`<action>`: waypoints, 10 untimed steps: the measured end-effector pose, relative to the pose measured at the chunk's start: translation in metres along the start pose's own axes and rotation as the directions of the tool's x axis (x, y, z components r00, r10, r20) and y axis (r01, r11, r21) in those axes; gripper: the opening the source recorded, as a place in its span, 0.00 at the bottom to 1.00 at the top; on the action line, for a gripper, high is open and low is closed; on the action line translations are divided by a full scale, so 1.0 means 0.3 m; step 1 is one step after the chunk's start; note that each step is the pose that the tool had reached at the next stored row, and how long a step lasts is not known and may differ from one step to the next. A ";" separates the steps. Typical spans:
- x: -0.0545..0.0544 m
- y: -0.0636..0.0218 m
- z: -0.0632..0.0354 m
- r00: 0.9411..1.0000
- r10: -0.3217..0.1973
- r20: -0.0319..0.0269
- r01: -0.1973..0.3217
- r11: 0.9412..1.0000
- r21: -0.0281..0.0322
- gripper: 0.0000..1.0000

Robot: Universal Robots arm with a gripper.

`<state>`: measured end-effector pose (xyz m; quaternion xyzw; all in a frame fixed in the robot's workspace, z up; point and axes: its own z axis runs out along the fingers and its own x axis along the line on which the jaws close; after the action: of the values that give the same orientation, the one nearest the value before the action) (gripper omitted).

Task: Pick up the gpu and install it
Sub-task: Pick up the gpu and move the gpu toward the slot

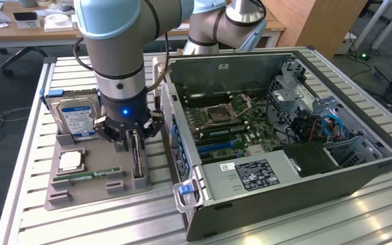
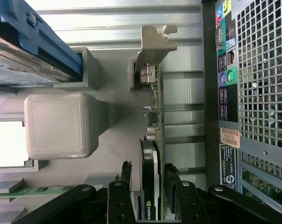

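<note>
Gpu (image 1: 138, 153), a thin dark rectangular circuit card with a silver metal bracket (image 2: 152, 44) at one end, stands on edge in a slot of the grey moulded plastic holder tray (image 1: 94, 196) on the slatted metal bench (image 1: 80, 224), just beside the open black computer case (image 1: 285, 194). The black end effector (image 1: 133, 140) hangs over it, part open and astride the card. Its fingers (image 2: 171, 177) sit close on either side, with a sliver of gap on one face, so nothing looks clamped. For a sound grasp, I judge the pads should bear squarely on the flat faces of the gpu, centred along its length and clear of the bracket. The card should also keep upright in line with its slot, since a skewed hold could bind it against the tray walls.
</note>
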<state>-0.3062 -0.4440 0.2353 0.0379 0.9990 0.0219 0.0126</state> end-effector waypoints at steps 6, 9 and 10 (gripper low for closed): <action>0.002 -0.001 0.018 1.000 0.000 0.000 0.000 1.000 0.000 0.42; 0.001 -0.001 0.018 1.000 0.000 0.000 0.000 1.000 0.000 0.42; 0.001 -0.001 0.019 1.000 0.000 0.000 0.000 1.000 0.000 0.42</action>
<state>-0.3064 -0.4439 0.2296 0.0379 0.9990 0.0218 0.0125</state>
